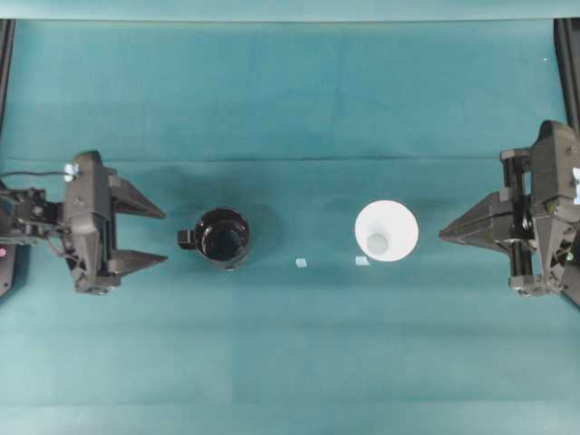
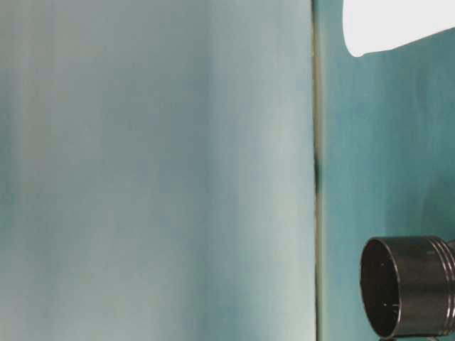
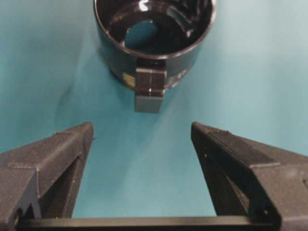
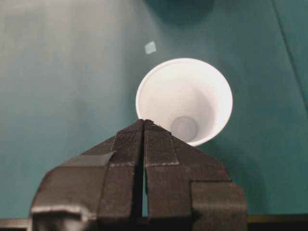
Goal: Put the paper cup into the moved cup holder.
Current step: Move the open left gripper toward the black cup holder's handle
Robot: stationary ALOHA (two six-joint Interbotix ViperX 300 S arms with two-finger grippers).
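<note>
Holder not yet moved; we reckon holder pickup next. Left gripper (image 1: pixel 161 237) jaws wide, empty, near black cup holder (image 1: pixel 224 237). Right gripper (image 1: pixel 444 236) closed, empty, beside upright paper cup (image 1: pixel 387 230), well apart from holder. Needs R opening, then rim grasp.

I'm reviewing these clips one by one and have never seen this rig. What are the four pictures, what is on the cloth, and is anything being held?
Two robot arms face each other across a teal table. The overhead view shows both. The left gripper is open and holds nothing, just short of the black cup holder. The right gripper is shut and holds nothing, beside the upright white paper cup. Two small pale tabs lie between them. Each wrist camera looks along its own gripper. The table-level view sits very close, catching only parts of both cups.
</note>
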